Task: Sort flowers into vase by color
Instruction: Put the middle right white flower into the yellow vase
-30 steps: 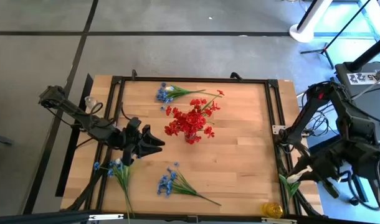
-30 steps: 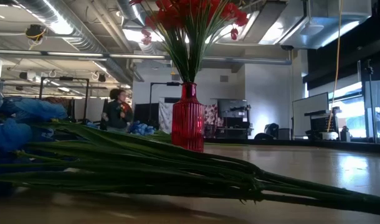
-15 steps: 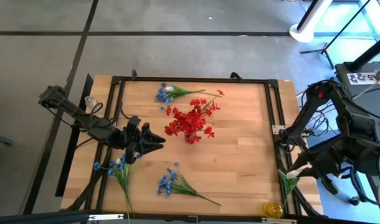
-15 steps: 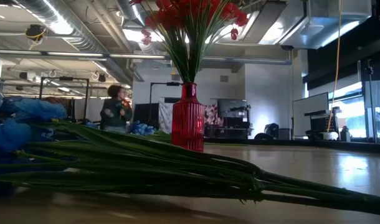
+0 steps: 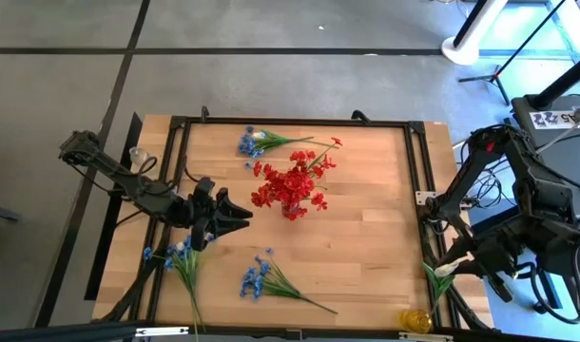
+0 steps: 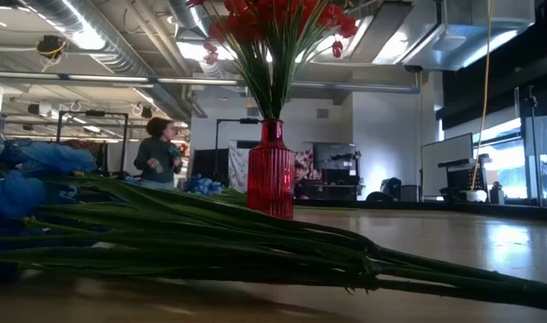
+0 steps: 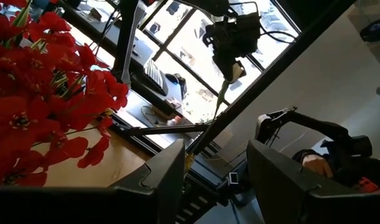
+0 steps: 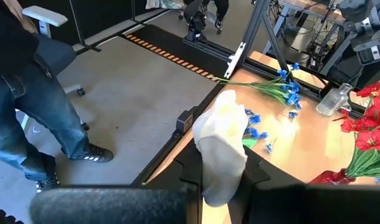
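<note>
the left gripper [image 5: 241, 218] hovers part open and empty beside the red vase [image 5: 293, 210], blue flowers [image 5: 257, 277] lying near; the right gripper [image 5: 452, 267], off-table, pinches a white flower [image 8: 222, 144] (light, floppy; probably best gripped mid-stem).

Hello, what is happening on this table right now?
A two-armed robot is sorting fake flowers. The red vase mid-table already holds red flowers. Three blue sprigs lie on the wood. The right gripper, off the table's right edge, is shut on a white flower. The left gripper hangs open beside the vase.
</note>
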`<move>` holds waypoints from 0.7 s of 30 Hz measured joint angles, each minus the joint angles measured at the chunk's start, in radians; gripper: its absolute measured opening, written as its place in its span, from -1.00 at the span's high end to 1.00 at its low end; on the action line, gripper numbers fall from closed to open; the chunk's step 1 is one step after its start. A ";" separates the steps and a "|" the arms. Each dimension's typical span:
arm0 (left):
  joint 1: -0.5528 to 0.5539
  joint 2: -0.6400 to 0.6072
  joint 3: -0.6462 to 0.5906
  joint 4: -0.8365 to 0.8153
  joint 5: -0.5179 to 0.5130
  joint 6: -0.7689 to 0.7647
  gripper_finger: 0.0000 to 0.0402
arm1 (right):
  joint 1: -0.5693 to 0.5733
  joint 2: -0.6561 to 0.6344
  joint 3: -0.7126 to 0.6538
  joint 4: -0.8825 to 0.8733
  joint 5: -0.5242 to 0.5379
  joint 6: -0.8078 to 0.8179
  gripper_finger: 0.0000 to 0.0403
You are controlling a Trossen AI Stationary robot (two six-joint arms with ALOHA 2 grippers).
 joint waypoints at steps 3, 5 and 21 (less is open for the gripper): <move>0.000 0.000 0.000 -0.002 -0.001 0.000 0.17 | 0.000 0.000 0.000 -0.001 0.030 -0.001 0.80; 0.000 0.000 0.000 -0.008 -0.004 0.000 0.17 | 0.000 0.000 0.000 -0.001 0.032 -0.001 0.80; 0.000 0.000 0.000 -0.034 -0.016 -0.002 0.17 | 0.000 0.014 0.000 -0.026 0.033 0.023 0.80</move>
